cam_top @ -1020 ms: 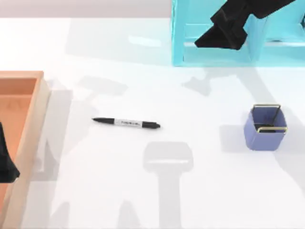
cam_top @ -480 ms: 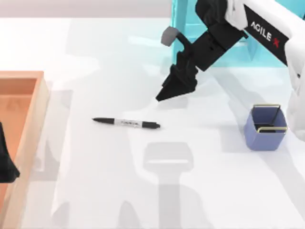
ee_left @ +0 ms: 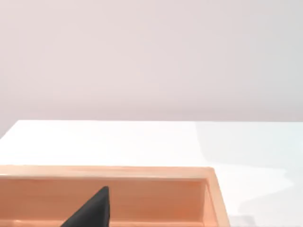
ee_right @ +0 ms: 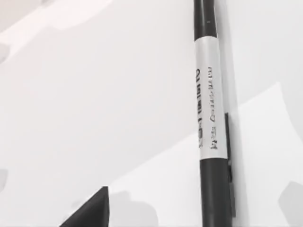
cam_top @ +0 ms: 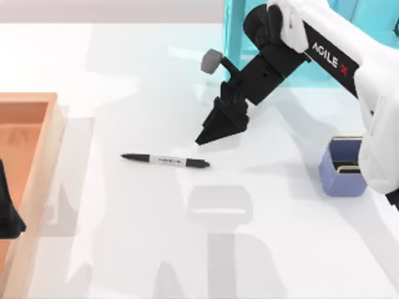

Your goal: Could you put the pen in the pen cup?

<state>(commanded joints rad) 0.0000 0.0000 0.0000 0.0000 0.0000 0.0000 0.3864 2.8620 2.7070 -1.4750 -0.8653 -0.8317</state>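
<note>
Step in hand: reach toward the pen [cam_top: 165, 161]; nothing picked up yet. Pen lies flat on the table [cam_top: 124, 237], near the middle, long axis running left–right, tapered tip toward the table's left. Right gripper [cam_top: 209, 134] hangs above and just beyond the pen's right end, tilted down toward it, not touching; in the top view its tips read as one dark wedge, so I cannot tell whether the fingers are apart or together. Right wrist view has the pen [ee_right: 208, 118] close under the camera, pale labelled band plain, one dark fingertip [ee_right: 92, 208] at the frame edge, clear of the pen. Cup [cam_top: 341, 171] stands upright at the table's right, well apart from the pen, partly covered from above by the right arm's white link. Next move, as I judge it: bring the gripper down over the labelled band with fingers straddling the barrel across its width, close, lift. A slim round barrel may roll or tip if taken off-centre. Carrying calls for turning the pen toward upright to enter the small cup mouth. Surroundings: turquoise shelf [cam_top: 234, 56] at the far edge behind the arm, wooden tray [cam_top: 47, 156] at the left edge; neither lies between pen and cup. Left gripper [cam_top: 9, 218] parked over the tray, finger state not legible.
</note>
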